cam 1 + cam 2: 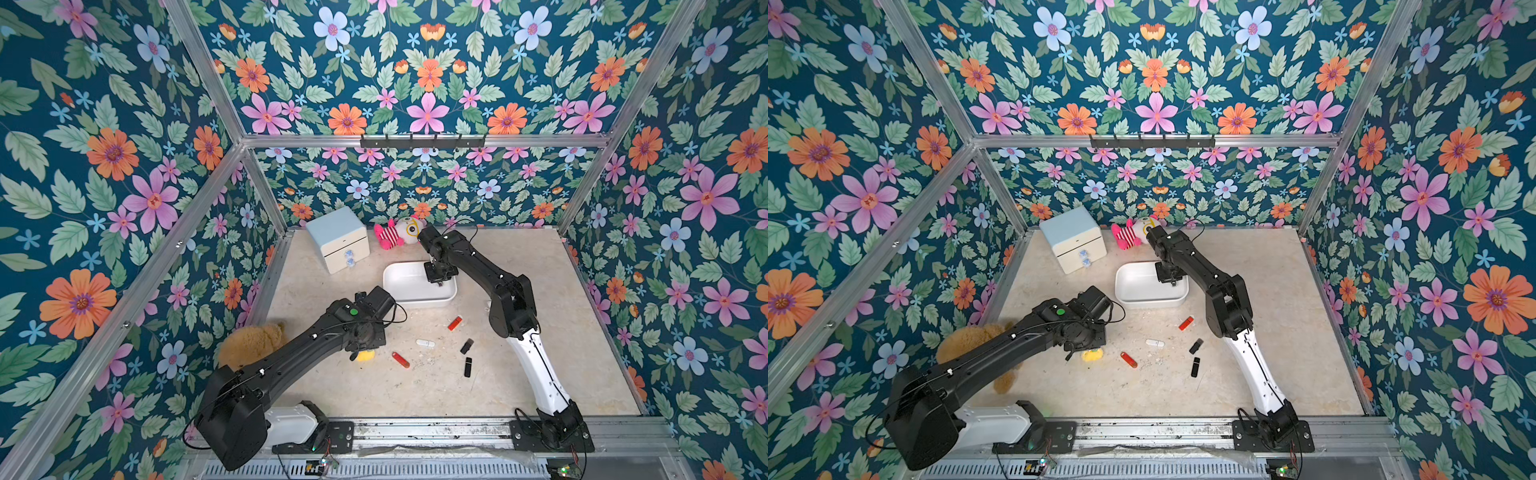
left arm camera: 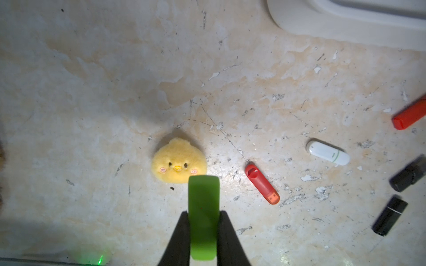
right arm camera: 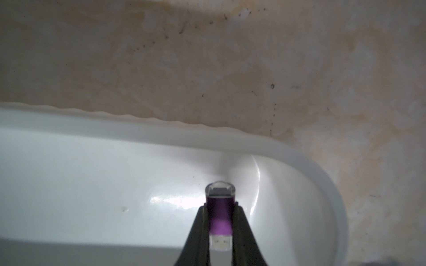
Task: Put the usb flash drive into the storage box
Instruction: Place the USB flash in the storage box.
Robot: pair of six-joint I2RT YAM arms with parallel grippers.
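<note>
white plastic storage box [image 1: 401,286], shallow with rounded corners, sits mid-desk [image 1: 540,311] toward the far edge in both top views. right gripper [image 1: 439,283] hangs over its right end. a white oval drive [image 1: 425,343] and others lie loose nearer the near edge.

left wrist: left gripper [image 2: 203,213] clenched on a green plastic stick [image 2: 204,193], likely a drive, above a yellow plush chick [image 2: 178,162]. probably held back until the box is free.

right wrist: jaws pinch the purple metal usb flash drive [image 3: 219,202], clear cap leading, over the box's inner corner. release looks next.
</note>
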